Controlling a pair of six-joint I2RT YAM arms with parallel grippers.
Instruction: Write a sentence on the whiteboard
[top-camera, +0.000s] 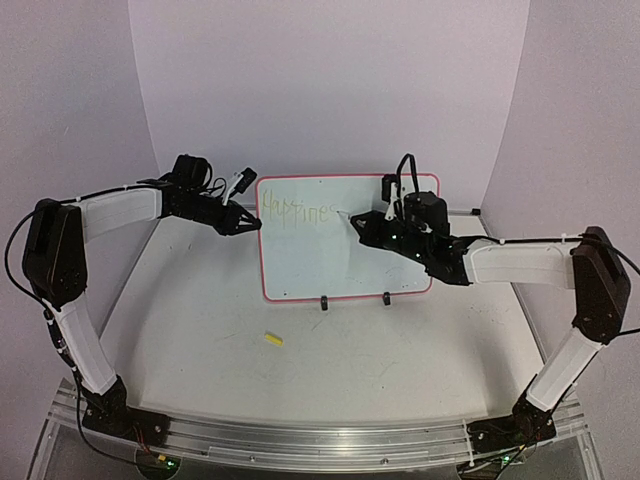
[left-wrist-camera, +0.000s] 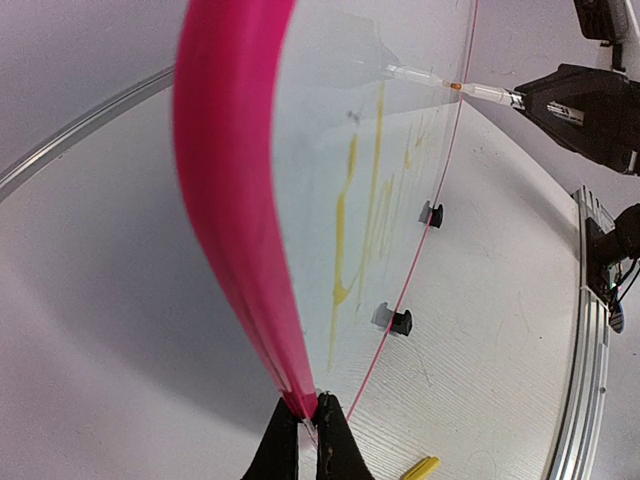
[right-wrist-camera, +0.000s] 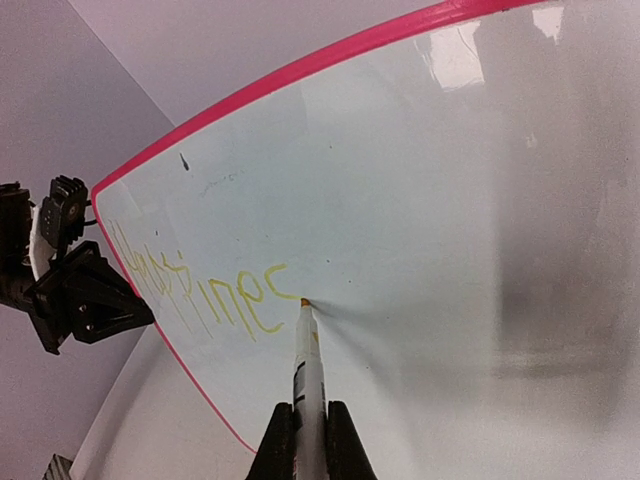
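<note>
The whiteboard (top-camera: 345, 240) stands upright on the table (top-camera: 350, 380), propped on two black clip feet (top-camera: 323, 302) along its lower edge; its thin red-pink border runs round the rounded corners. The sentence (top-camera: 297, 212) sits in the board's upper left part as a single line of thin yellow-green strokes; the right wrist view shows letters that read roughly "Happines", the last one a small open curl.

Just right of that last letter the orange tip of a marker (right-wrist-camera: 306, 365) touches the board's face; the marker's pale barrel slopes away from the board into the right gripper (right-wrist-camera: 308, 412), whose two fingers are clamped narrowly on the barrel, one on each side. That gripper's arm reaches across the board's right half, in front of its face.

At the board's left edge, about level with the writing, the left gripper (left-wrist-camera: 312, 410) is pinched on the pink border, its fingertips drawn close with the rim between them; its arm stretches away to the left of the board.

On the table in front of the board, below its lower left corner and well apart from it, lies a small yellow cap (top-camera: 273, 339).
</note>
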